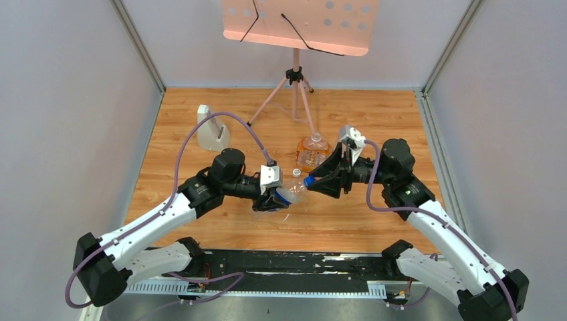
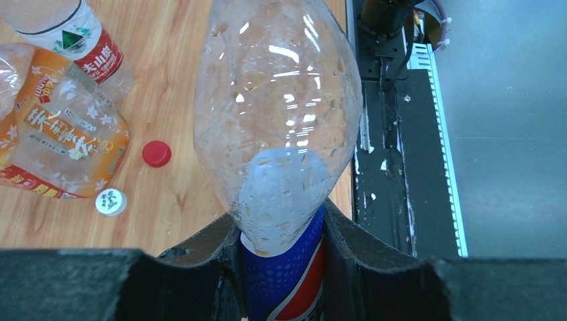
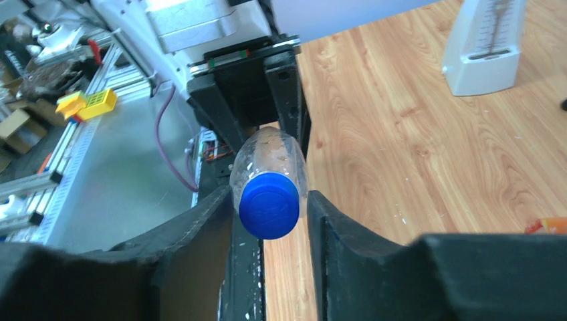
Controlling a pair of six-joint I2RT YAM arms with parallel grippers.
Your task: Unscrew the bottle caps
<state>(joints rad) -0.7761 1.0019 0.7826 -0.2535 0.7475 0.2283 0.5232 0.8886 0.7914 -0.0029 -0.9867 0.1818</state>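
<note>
My left gripper [image 1: 277, 198] is shut on the blue-labelled Pepsi bottle [image 2: 281, 134] and holds it sideways above the table, neck toward my right arm. In the left wrist view the fingers [image 2: 281, 234] clamp the label. The blue cap [image 3: 269, 206] is on the bottle neck. My right gripper [image 3: 271, 221] [image 1: 319, 182] is open, one jaw on each side of the cap with a small gap. The orange-labelled bottle [image 2: 60, 144] [image 1: 313, 152] and the red-white-green bottle [image 2: 80, 40] are on the table. The red cap [image 2: 156, 153] and the white cap [image 2: 111, 202] lie loose beside them.
A pale grey upright block [image 1: 212, 128] stands at the back left. A pink music stand tripod [image 1: 294, 87] stands at the back middle. A black strip [image 1: 301, 264] runs along the table's near edge, and grey walls enclose three sides.
</note>
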